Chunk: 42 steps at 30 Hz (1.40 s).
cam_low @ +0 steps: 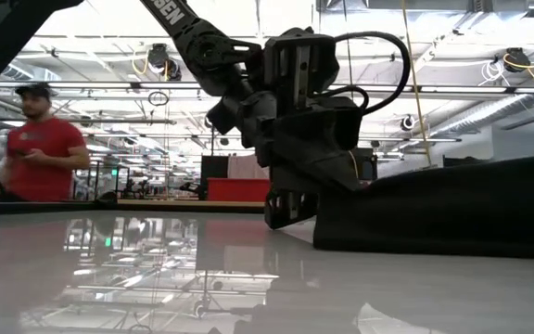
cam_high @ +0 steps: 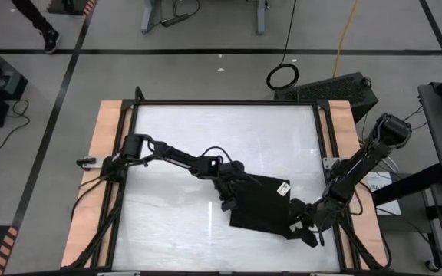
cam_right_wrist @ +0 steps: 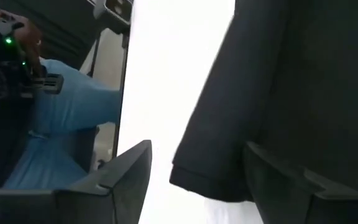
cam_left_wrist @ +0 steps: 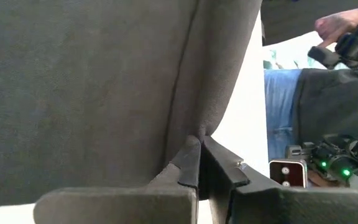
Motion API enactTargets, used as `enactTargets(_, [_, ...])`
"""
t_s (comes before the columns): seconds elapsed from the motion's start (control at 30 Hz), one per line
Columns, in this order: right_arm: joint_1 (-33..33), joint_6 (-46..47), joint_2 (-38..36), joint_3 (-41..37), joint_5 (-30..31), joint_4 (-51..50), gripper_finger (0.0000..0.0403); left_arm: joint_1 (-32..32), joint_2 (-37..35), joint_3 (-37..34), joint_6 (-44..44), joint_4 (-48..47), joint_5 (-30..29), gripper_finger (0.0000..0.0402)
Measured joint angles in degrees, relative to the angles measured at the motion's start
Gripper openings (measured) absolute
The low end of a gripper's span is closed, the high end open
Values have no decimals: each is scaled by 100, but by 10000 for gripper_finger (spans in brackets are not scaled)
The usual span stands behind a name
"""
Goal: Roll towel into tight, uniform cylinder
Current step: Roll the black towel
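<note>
**Black towel pinned at one edge, freed at the other**

Black cloth, the towel (cam_high: 261, 205), lies flat on the white bench (cam_high: 175, 138), toward the near right part of it, with its small white tag (cam_high: 283, 187) showing at the far right edge. It is not yet rolled; judging by the flat spread in the high view, the rolling has barely begun.

The left end effector (cam_high: 229, 201) sits at the towel's left edge. In its wrist view the two fingers (cam_left_wrist: 191, 165) are clenched together on a pinched fold of the cloth, which rises from them in a crease. That hold likely serves to anchor or lift the edge so that a roll can be started from there.

The right end effector (cam_high: 304, 230) rests at the towel's near right corner. Its fingers (cam_right_wrist: 126, 171) stand wide apart, released, with the corner of the towel (cam_right_wrist: 229, 137) lying between them but not gripped. Whether a finger touches the cloth cannot be told. This spread stance suggests either a fresh letting-go or a readiness to take the corner anew.

A person in jeans (cam_right_wrist: 67, 106) sits at the near side of the bench.
</note>
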Motion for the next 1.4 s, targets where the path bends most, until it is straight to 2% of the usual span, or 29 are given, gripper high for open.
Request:
enactTargets(0.17, [-3,-500,-549,0,141,-384,236,0,-3,0,5,-121,-90,13])
enactTargets(0.33, [-3,-1155,-884,38,257,-351,231,0,-7,-2,-18,-255,-294,13])
enactTargets(0.6, [-1,-2483,-664,418,156,-330,231,0,-7,-4,-138,-245,-344,13])
enactTargets(0.87, [54,-2503,54,477,-326,-224,231,0,-7,-11,-161,-247,-364,13])
enactTargets(1.27, [52,-2221,412,481,128,-973,231,-26,-11,-11,164,-380,-339,13])
enactTargets(1.4, [52,-2184,412,483,145,-1219,231,-72,-11,-11,468,-389,-344,37])
